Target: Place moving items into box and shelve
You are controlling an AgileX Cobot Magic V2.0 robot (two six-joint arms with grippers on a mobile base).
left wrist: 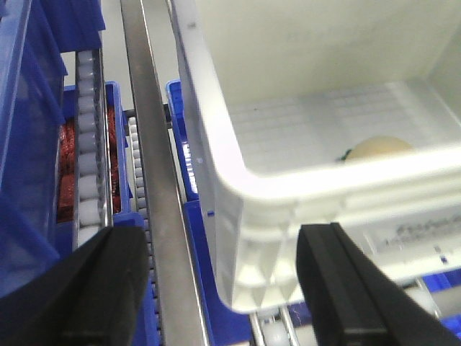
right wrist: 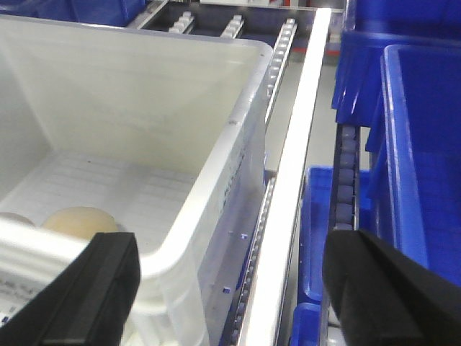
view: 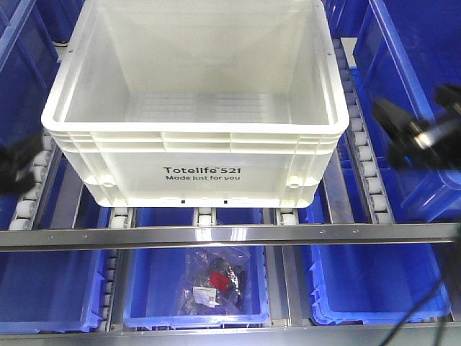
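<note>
Two open grippers, left (left wrist: 223,288) and right (right wrist: 230,288), flank the crate (view: 194,155) (toy (right wrist: 79,220) inside); it sits square on the rollers (view: 356,130).

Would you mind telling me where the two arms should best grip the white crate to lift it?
Probably by the ribbed rim of the crate at its two short sides, one arm per side. The left gripper and right gripper are open, each at a near corner; the walls look too wide for one gripper.

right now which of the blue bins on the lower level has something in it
The middle blue bin, directly below the white box: it holds a clear bag of dark items. The lower bins to its left and right show only bare blue floors.
</note>
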